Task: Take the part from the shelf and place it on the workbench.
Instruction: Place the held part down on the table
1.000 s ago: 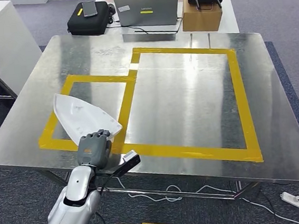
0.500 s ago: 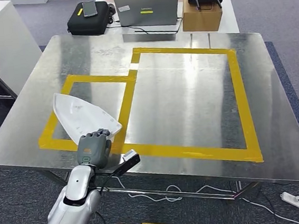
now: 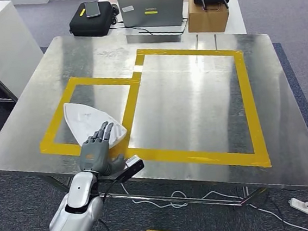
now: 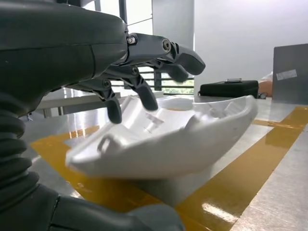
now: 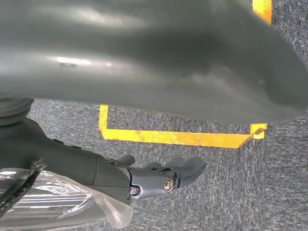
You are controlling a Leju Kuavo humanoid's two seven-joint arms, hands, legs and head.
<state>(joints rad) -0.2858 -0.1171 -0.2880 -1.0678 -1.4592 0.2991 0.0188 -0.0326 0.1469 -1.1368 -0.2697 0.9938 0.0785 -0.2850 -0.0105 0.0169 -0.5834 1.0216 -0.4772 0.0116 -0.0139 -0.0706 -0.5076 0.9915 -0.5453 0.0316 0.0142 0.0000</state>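
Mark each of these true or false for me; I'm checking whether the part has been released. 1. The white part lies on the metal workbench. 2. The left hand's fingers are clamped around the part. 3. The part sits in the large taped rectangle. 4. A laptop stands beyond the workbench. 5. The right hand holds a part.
1. True: the white part rests on the workbench.
2. False: the left hand is open, its fingers spread above the part.
3. False: it sits in the small yellow-taped square, one edge overlapping the tape.
4. True: the laptop stands on the far table.
5. False: the right hand hangs over the carpet, holding nothing.
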